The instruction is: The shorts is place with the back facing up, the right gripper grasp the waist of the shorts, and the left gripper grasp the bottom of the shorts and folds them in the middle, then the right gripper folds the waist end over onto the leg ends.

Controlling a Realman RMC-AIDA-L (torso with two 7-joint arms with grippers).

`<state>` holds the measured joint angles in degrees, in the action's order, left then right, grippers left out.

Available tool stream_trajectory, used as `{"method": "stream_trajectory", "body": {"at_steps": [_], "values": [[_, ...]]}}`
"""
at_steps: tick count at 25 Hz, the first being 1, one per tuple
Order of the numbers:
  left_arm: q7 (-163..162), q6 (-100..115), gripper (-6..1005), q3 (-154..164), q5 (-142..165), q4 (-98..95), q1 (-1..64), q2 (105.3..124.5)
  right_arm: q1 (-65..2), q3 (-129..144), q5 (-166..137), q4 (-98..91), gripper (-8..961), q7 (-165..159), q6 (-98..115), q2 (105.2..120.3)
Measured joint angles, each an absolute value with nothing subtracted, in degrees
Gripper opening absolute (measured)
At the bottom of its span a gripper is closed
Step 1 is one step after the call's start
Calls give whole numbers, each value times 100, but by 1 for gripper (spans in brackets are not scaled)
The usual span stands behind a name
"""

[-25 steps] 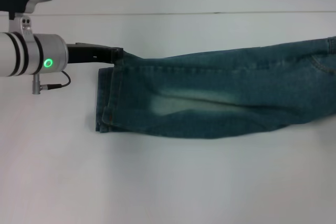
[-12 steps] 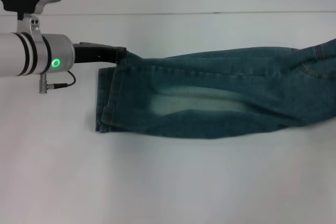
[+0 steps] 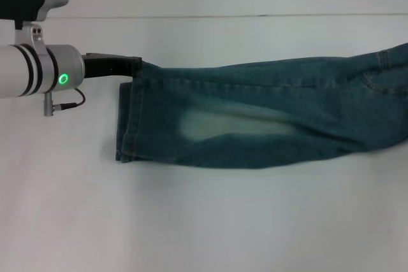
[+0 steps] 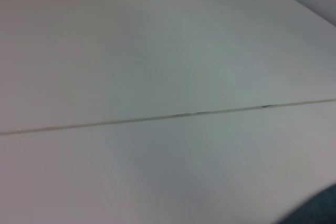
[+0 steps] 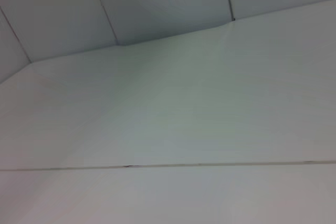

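The blue-green denim shorts (image 3: 268, 119) lie folded lengthwise across the table in the head view, with a pale faded patch in the middle. The leg ends (image 3: 126, 122) form the left edge, stacked on each other. My left gripper (image 3: 136, 67) reaches in from the left and is shut on the far corner of the bottom of the shorts. The right end of the shorts, with pocket stitching (image 3: 381, 62), runs past the picture's right edge, so the waist is hidden. The right gripper is out of view. A sliver of denim (image 4: 324, 212) shows in the left wrist view.
The shorts rest on a white table (image 3: 204, 221). A thin seam (image 3: 255, 15) crosses the table behind the shorts. The right wrist view shows only the table seam (image 5: 210, 164) and a panelled wall (image 5: 157, 3).
My left gripper has shifted a little to the left, drawing the held hem corner with it and flattening that edge. The right end of the shorts has shifted slightly.
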<state>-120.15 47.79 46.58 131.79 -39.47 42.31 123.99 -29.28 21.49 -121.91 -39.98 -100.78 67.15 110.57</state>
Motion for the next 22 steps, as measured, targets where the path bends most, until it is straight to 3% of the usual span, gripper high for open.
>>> {"method": "stream_trajectory", "body": {"at_steps": [10, 17, 22], "values": [[-12054, 4409, 28, 4664, 13198, -3719, 4242, 12402, -2942, 2642, -12215, -3999, 154, -10187, 6646, 11020], [-12108, 4274, 130, 4668, 13171, -3690, 4240, 12413, -2941, 2658, -12217, -4087, 481, -10204, 6638, 11058], [-12126, 4271, 285, 4667, 13168, -3690, 4227, 12416, -2906, 2631, -12187, -4142, 735, -10204, 6605, 11070]]}}
